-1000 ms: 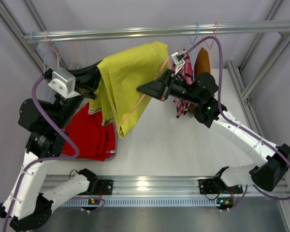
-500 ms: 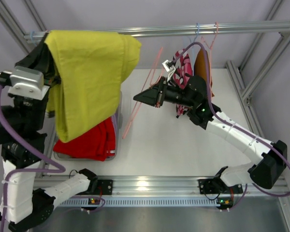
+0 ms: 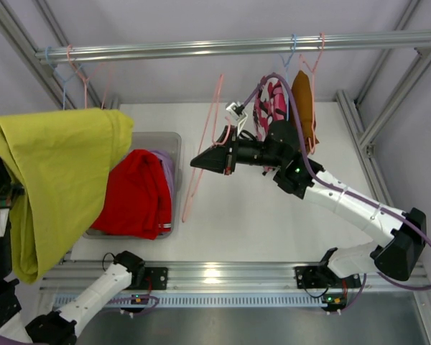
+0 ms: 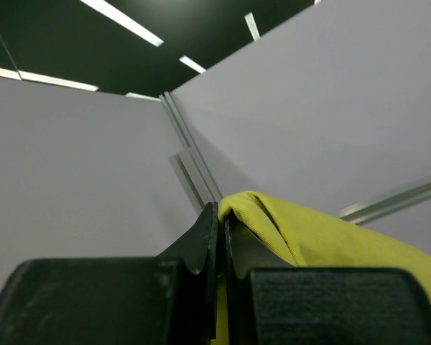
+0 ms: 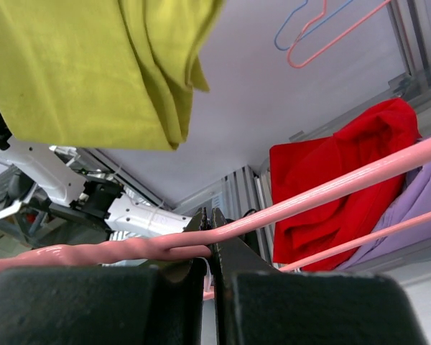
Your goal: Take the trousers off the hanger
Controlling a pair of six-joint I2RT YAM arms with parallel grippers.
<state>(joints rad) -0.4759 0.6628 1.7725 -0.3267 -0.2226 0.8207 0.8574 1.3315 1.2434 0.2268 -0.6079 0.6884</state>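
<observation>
1. my left gripper (image 4: 220, 223) pinches the yellow-green trousers (image 3: 57, 165), hanging far left (clear of the pink hanger (image 5: 330, 188)).
2. my right gripper (image 5: 210, 223) clamps that hanger; i'd carry them over the bin (image 3: 174, 142), then release.

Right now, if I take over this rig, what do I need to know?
Left gripper: shut on the yellow-green trousers, held high at far left, off the hanger.
Right gripper: shut on the empty pink hanger.
Red trousers and lilac trousers: in the grey bin.
To do: likely drop the yellow-green trousers in the bin, put the hanger away. Other garments hang on the rail.
</observation>
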